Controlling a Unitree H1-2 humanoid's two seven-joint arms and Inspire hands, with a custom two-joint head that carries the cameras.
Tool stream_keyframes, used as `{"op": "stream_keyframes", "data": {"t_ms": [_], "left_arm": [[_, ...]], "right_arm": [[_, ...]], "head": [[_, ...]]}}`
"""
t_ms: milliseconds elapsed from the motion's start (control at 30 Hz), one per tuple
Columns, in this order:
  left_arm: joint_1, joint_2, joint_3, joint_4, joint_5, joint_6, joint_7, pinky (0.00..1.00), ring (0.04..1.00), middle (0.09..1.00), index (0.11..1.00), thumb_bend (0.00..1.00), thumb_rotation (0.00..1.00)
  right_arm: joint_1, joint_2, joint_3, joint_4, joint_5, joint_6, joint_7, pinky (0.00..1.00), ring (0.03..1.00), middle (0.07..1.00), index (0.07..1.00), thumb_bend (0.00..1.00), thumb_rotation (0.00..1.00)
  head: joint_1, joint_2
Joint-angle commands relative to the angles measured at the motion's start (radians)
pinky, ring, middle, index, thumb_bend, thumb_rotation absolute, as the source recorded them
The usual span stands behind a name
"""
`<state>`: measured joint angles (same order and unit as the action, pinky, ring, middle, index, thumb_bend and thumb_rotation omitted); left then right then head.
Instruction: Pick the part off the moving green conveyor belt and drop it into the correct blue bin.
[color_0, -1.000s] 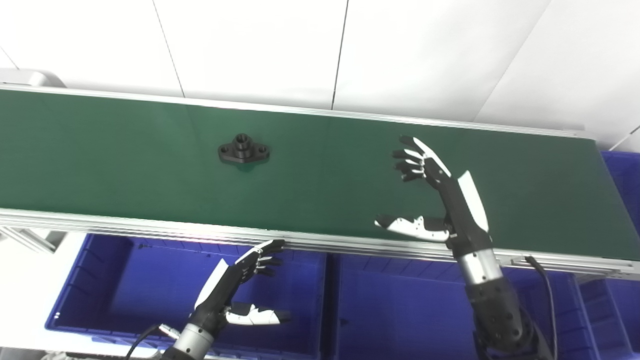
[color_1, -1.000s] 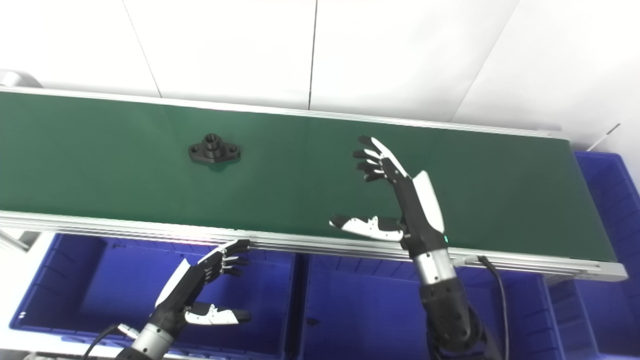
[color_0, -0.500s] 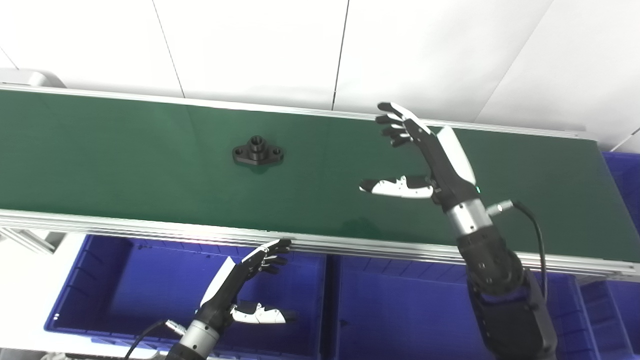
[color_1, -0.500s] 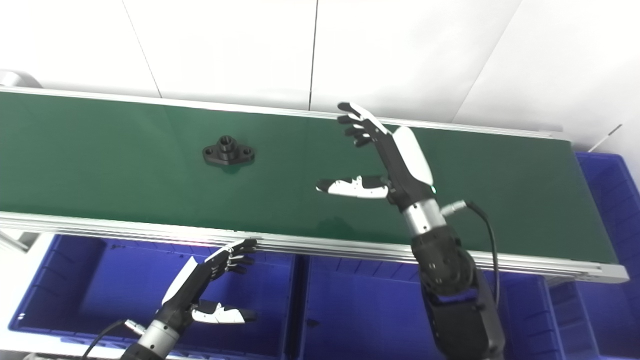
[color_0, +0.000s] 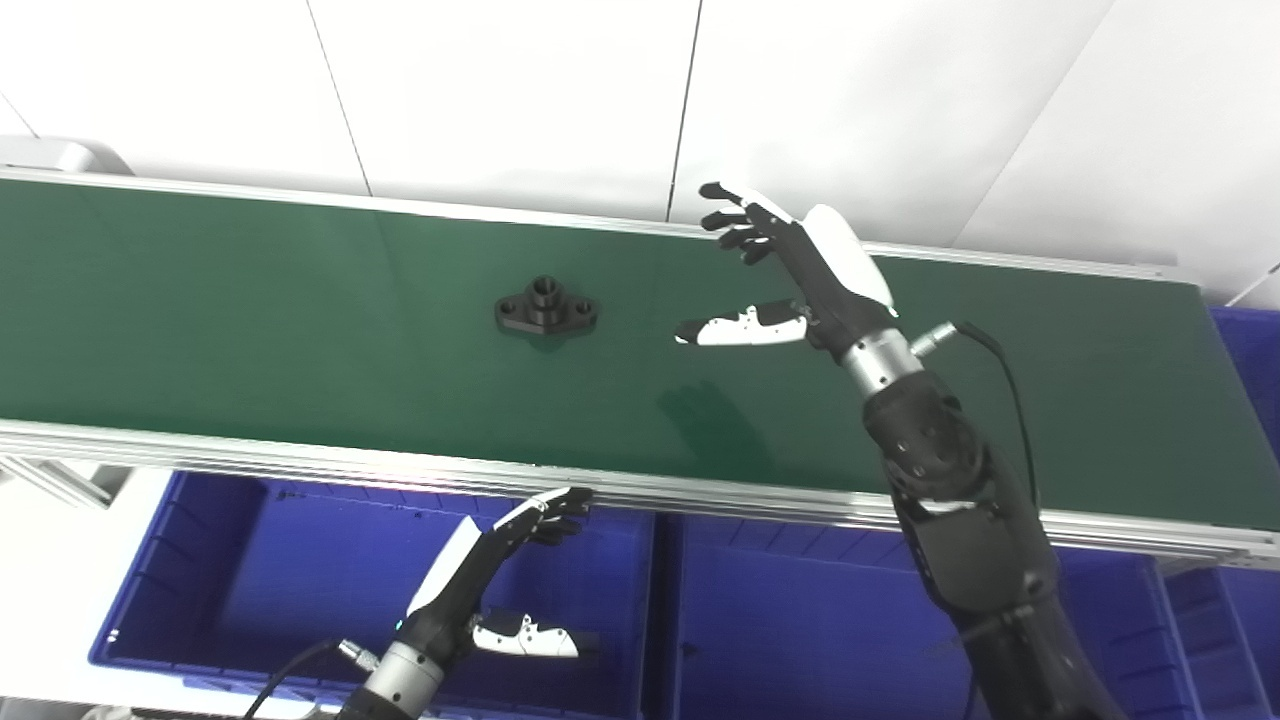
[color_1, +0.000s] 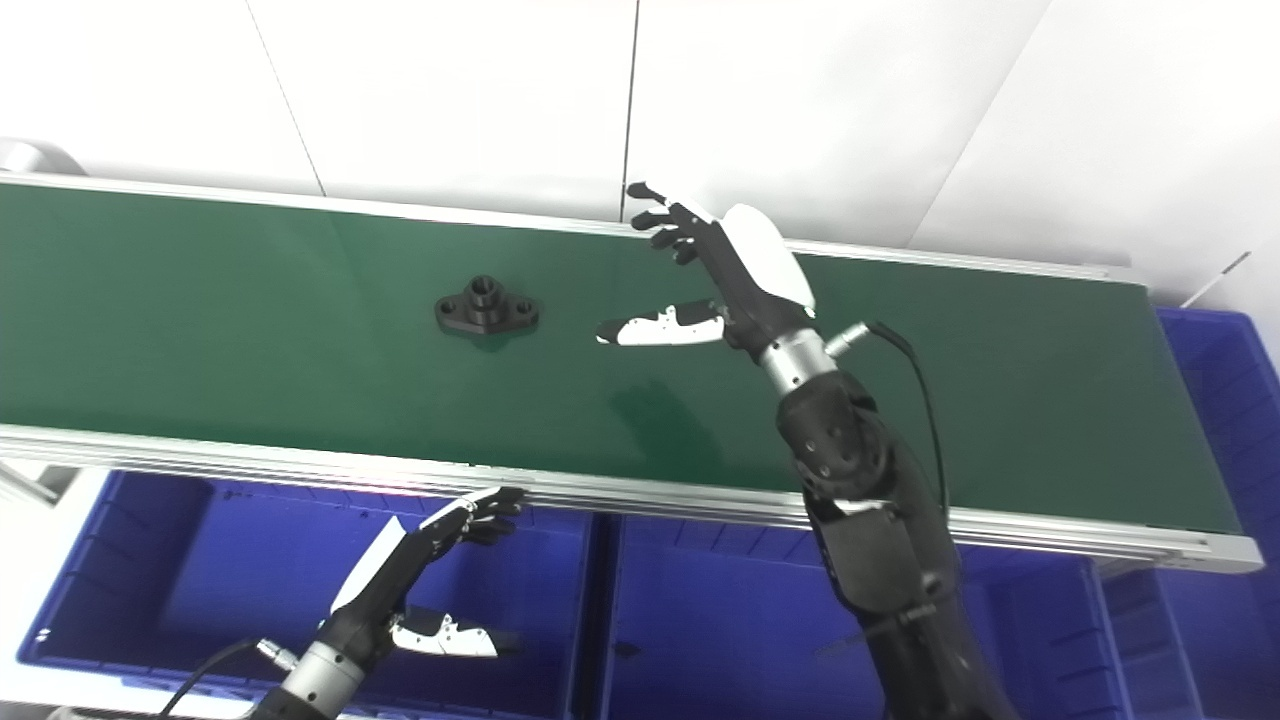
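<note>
Holding my right hand (color_0: 790, 275) spread, empty, above belt (color_0: 250, 340); part (color_0: 546, 309) lies mid-belt just to its left, long axis along belt. Left hand (color_0: 480, 590) open, empty, low over bin (color_0: 200, 560), farther off.

We are in an industrial test cell or robotics lab set up like a factory sorting line. We see a long green conveyor belt (color_0: 300, 330) framed in aluminium rails (color_0: 300, 455), a row of blue plastic bins (color_0: 250, 570) set below its near edge, and plain white wall panels (color_0: 500, 90) behind, with no household furnishings.
</note>
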<state>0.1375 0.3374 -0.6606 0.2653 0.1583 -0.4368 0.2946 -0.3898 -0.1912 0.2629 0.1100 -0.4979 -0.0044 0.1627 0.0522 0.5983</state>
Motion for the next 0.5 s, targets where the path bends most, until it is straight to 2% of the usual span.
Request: {"op": "stream_keyframes", "data": {"t_ms": [0, 200, 467], "left_arm": [[-0.030, 0.013, -0.018, -0.009, 0.007, -0.033, 0.035, 0.74, 0.767, 0.815, 0.828, 0.82, 0.34], [-0.050, 0.024, -0.066, 0.000, 0.012, -0.033, 0.094, 0.72, 0.756, 0.802, 0.807, 0.82, 0.32], [-0.072, 0.039, -0.137, 0.008, 0.027, -0.033, 0.191, 0.71, 0.733, 0.765, 0.781, 0.81, 0.30]], "right_arm": [[-0.069, 0.014, 0.004, 0.013, -0.007, -0.019, -0.019, 0.63, 0.717, 0.774, 0.872, 0.85, 0.34], [-0.146, 0.029, 0.041, 0.133, -0.044, -0.021, -0.024, 0.65, 0.742, 0.778, 0.878, 0.85, 0.35], [-0.205, 0.046, 0.076, 0.246, -0.068, -0.020, -0.038, 0.64, 0.745, 0.770, 0.877, 0.86, 0.32]], "head": [[0.001, 0.000], [-0.003, -0.005], [-0.006, -0.008]]}}
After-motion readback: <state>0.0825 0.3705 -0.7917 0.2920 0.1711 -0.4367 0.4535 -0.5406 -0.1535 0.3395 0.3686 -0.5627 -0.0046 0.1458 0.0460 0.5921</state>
